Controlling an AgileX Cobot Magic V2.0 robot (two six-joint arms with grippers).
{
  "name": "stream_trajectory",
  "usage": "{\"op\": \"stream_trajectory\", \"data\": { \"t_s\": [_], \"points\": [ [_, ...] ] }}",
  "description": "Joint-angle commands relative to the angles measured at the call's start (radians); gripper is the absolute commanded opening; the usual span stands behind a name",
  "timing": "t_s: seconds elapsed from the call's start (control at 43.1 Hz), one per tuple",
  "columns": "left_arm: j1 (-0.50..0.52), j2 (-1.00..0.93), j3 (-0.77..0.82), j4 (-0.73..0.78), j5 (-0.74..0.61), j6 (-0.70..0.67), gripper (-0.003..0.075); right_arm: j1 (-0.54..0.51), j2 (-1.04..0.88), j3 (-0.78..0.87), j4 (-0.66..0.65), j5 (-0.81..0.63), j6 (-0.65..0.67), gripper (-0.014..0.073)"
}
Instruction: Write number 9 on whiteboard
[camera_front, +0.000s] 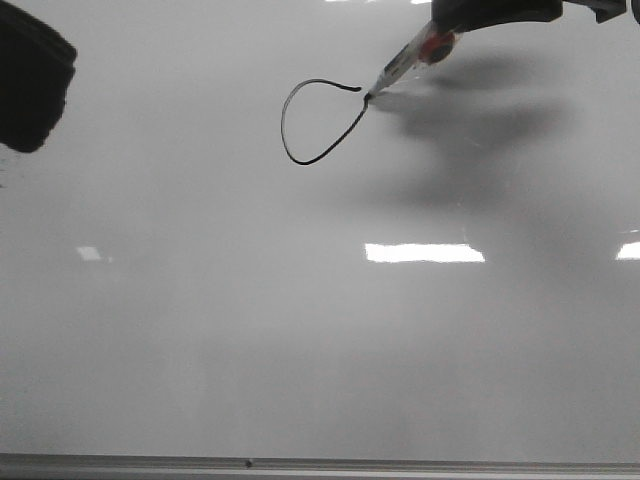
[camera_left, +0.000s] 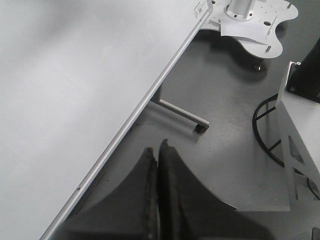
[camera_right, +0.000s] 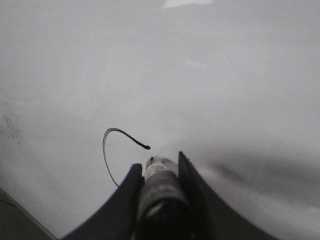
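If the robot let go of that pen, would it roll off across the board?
No. The marker looks round and slim, but the whiteboard is upright, so it would likely fall down. It seems stiff: held between the right gripper fingers, it keeps its tip pressed at the loop.

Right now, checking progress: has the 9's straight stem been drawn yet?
No: the front view shows only the number 9 loop, with the marker tip at its right side.
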Motion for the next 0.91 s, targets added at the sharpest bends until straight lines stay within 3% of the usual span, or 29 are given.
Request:
{"op": "stream_trajectory", "data": {
  "t_s": [0.0, 0.186, 0.302, 0.488, 0.604, 0.697, 0.883],
  "points": [
    [-0.007, -0.008, -0.026, -0.059, -0.019, 0.000, -0.0019, 0.007, -0.008, -0.002, -0.036, -0.046, 0.014, -0.0097],
    [-0.007, -0.008, -0.026, -0.059, -0.019, 0.000, -0.0019, 0.061, 0.006, 0.108, -0.086, -0.142, 0.032, -0.0097],
    [-0.007, -0.008, -0.026, -0.059, -0.019, 0.000, -0.0019, 0.081, 0.036, 0.135, -0.086, -0.132, 0.032, -0.0097],
    [-0.007, -0.008, -0.026, -0.059, -0.019, 0.000, -0.0018, 0.084, 0.016, 0.112, -0.081, 0.041, 0.028, -0.0097],
    [-0.007, -0.008, -0.028, -0.059, 0.004, 0.000, 0.0012, 0.084, -0.048, 0.076, -0.091, 0.259, 0.028, -0.0097],
    [-0.007, 0.000, -0.051, -0.058, 0.011, 0.000, 0.0121, 0.084, -0.092, 0.032, -0.139, 0.422, 0.030, -0.0097],
    [-0.007, 0.087, -0.158, -0.058, 0.054, -0.014, 0.0495, 0.097, -0.113, -0.062, -0.230, 0.767, 0.099, -0.0097]
  ]
}}
